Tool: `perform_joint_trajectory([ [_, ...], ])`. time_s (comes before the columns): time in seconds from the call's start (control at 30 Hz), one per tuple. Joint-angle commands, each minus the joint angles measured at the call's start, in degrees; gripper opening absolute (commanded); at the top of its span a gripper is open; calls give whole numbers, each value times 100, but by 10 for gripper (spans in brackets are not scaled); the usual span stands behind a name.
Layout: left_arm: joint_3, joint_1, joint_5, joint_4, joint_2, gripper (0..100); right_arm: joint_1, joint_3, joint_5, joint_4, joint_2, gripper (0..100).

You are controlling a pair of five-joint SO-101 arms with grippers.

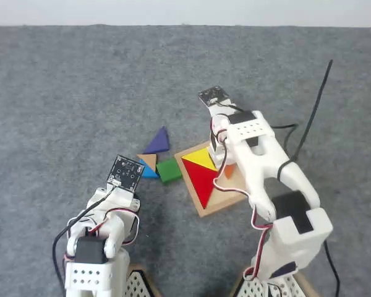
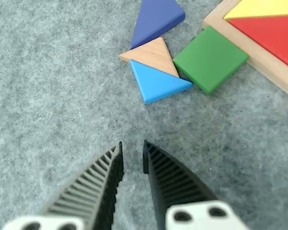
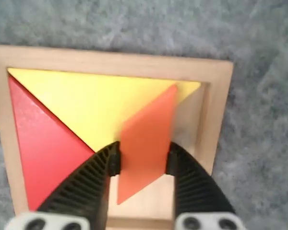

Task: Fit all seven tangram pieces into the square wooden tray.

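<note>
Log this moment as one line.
right gripper: opening around orange parallelogram piece over square wooden tray | left gripper: slightly open, empty, over grey carpet

This looks like a robotics lab bench, not a home. A grey felt-like mat [image 1: 62, 93] covers the whole tabletop up to a plain white wall [image 1: 173, 11]. Two white plastic robot arms [image 1: 263, 161] stand on it, with exposed red and black wiring [image 1: 217, 178], bare black circuit boards [image 1: 126, 171] and a loose black cable [image 1: 315, 105].
</note>
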Motion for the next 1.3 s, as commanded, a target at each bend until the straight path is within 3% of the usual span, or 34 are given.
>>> perform_joint_trajectory([
  [0.0, -57, 26, 26, 35, -132, 65, -40, -264, -70, 22, 13, 165],
  [0.47, -57, 26, 26, 35, -132, 65, -22, -791, -70, 163, 4, 165],
  [0.73, -57, 26, 26, 35, -132, 65, 312, -668, -62, 567, -233, 165],
  [0.9, -57, 26, 26, 35, -132, 65, 426, -352, -18, 286, -541, 165],
  [1.27, -57, 26, 26, 35, -132, 65, 444, -651, 185, 119, 268, 165],
])
